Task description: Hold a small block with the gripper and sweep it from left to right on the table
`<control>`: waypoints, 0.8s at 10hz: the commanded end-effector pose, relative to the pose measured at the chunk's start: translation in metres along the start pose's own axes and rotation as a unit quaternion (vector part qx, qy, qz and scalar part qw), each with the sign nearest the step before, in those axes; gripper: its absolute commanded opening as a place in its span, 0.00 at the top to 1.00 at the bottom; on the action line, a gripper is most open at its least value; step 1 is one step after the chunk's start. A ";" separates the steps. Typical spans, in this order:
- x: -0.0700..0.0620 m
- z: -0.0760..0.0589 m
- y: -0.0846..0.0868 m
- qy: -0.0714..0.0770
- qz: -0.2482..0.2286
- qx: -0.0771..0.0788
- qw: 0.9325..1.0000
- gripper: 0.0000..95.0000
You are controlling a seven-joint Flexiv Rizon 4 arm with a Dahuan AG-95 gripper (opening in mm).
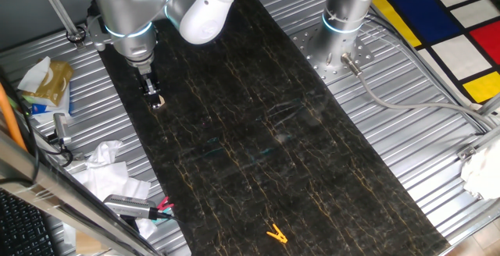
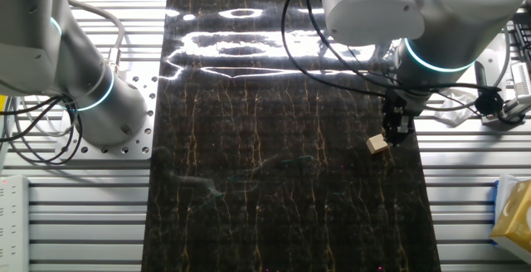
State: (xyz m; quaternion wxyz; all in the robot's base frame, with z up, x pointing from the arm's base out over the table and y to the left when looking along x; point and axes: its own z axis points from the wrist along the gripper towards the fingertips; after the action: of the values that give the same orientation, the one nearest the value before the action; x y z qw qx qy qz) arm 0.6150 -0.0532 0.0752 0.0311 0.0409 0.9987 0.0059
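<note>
Long black table (image 1: pixel 258 154), veined gold. Gripper (image 1: pixel 155 100) low at one long edge, near an end, fingers part open above and beside the small block (image 2: pixel 378 143), which rests on the surface. Sweep looks about to start; next move: a steady drag across to the opposite edge.

Two silver arms (image 2: pixel 431 15), one small block (image 2: pixel 378 143), one yellow clip (image 1: pixel 276 234), one table (image 1: pixel 258 147).
</note>
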 end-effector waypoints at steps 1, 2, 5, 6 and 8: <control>-0.001 0.002 -0.001 0.001 0.001 -0.001 1.000 0.40; -0.002 0.003 -0.002 0.002 0.002 -0.004 1.000 0.40; -0.003 0.006 -0.005 0.001 0.000 -0.008 1.000 0.40; -0.003 0.007 -0.005 0.001 -0.001 -0.008 1.000 0.40; -0.004 0.008 -0.006 0.001 0.000 -0.009 1.000 0.40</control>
State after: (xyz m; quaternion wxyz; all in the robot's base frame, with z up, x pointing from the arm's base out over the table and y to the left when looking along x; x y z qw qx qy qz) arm 0.6184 -0.0595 0.0669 0.0306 0.0404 0.9986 0.0146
